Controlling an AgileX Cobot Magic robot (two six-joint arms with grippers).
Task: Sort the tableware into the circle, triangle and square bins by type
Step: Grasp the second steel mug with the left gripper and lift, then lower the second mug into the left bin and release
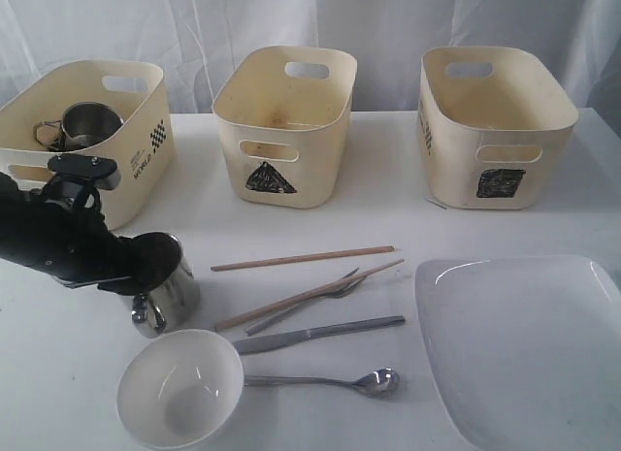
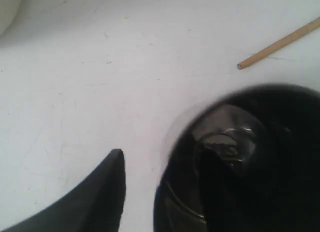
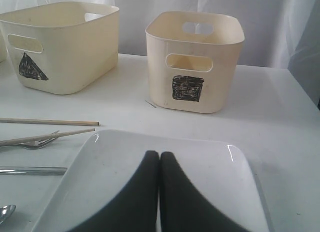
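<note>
A steel mug [image 1: 175, 291] stands on the table, and my left gripper [image 1: 146, 264] straddles its rim. In the left wrist view, one finger [image 2: 102, 192] is outside the mug [image 2: 235, 142] with a gap to its wall, and the other is inside; the gripper is open. A second mug [image 1: 87, 126] lies in the left bin [image 1: 146, 155], whose mark is hidden. My right gripper [image 3: 159, 154] hovers shut and empty over the white plate [image 3: 210, 162]. A white bowl [image 1: 179, 388], two chopsticks [image 1: 303, 259], a fork [image 1: 340, 286], a knife [image 1: 320, 332] and a spoon [image 1: 330, 381] lie mid-table. The steel bowl is out of view.
The triangle bin [image 1: 286, 131] stands at the back middle and the square bin [image 1: 495, 141] at the back right, both with nothing showing inside. The plate [image 1: 524, 344] fills the front right corner. A white curtain hangs behind the table.
</note>
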